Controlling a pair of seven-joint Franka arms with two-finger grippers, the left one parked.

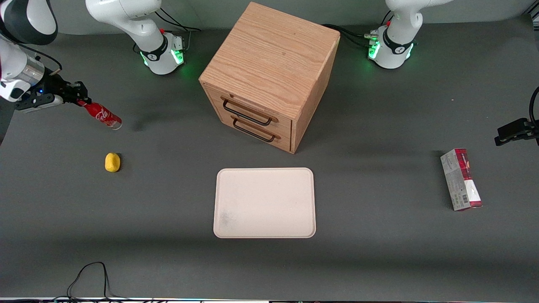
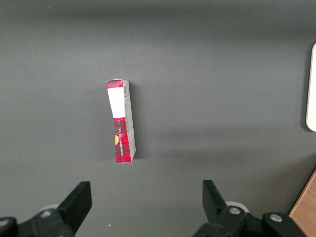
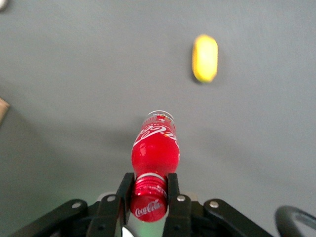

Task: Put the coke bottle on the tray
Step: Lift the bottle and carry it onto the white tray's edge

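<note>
- R-arm gripper (image 1: 79, 101) is sitting at the working arm's end of the surface (image 1: 379, 252), above it; fingers are clamped on the cap/neck of the coke bottle (image 1: 102, 115).
- Wrist view is confirming the grasp: gripper (image 3: 149, 190) fingers are pressing either side of the bottle neck, w/ the red cap between them.
- Coke bottle (image 3: 155, 153) is hanging tilted, base pointing down and away from the gripper; a shadow on the surface beside its base is suggesting it is lifted clear, but contact can't be confirmed.
- Tray (image 1: 264, 203) is lying flat nr the middle of the surface, just in front of the wooden drawer cabinet (image 1: 269, 75), w/ nothing on it; well apart from the bottle.
- Small yellow obj (image 1: 112, 162) is lying on the surface nearer the front cam than the bottle; also showing in wrist view (image 3: 204, 58), apart from the bottle.
- Red-and-grey carton (image 1: 460, 179) is lying toward the parked arm's end of the surface; also in the parked arm's wrist view (image 2: 121, 121).
- Cabinet has two drawers w/ dark handles, both looking closed.
</note>
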